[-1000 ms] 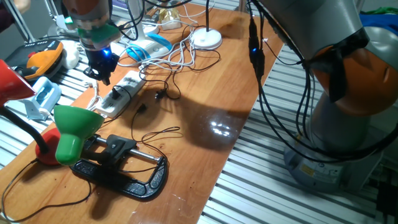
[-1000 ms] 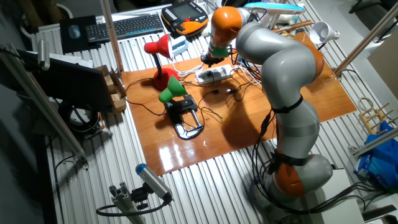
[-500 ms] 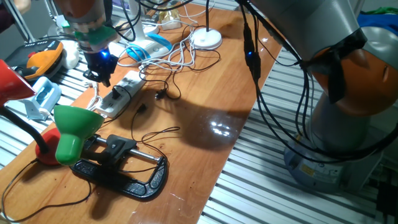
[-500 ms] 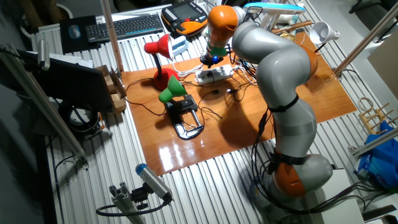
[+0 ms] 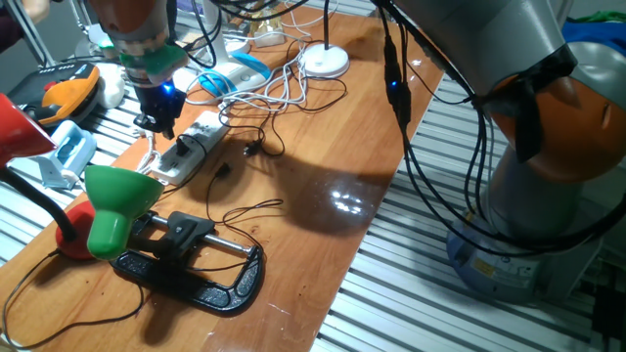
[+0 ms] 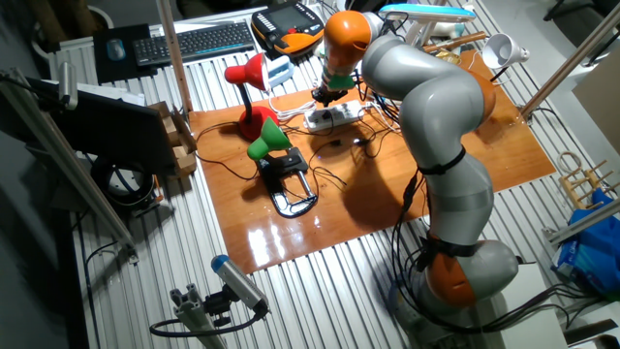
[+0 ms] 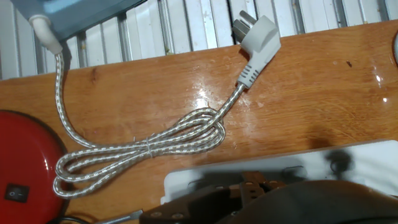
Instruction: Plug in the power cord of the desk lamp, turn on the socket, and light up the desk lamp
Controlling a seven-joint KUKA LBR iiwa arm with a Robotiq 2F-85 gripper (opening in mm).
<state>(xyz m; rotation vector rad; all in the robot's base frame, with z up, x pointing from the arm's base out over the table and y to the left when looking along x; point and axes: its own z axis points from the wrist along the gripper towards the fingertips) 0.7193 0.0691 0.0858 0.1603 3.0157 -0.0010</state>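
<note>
Your gripper (image 5: 158,119) hangs just above the near end of the socket (image 5: 191,147), which lies on the wooden table (image 5: 323,147) between the green lamp (image 5: 117,200) and the tangle of cables. You cannot tell how its jaws stand. In the hand view, a white plug (image 7: 256,38) with its braided cord (image 7: 149,146) lies loose beside the socket.

2 fixed views face the table (image 5: 323,147) from different angles; hand view looks straight down.
</note>
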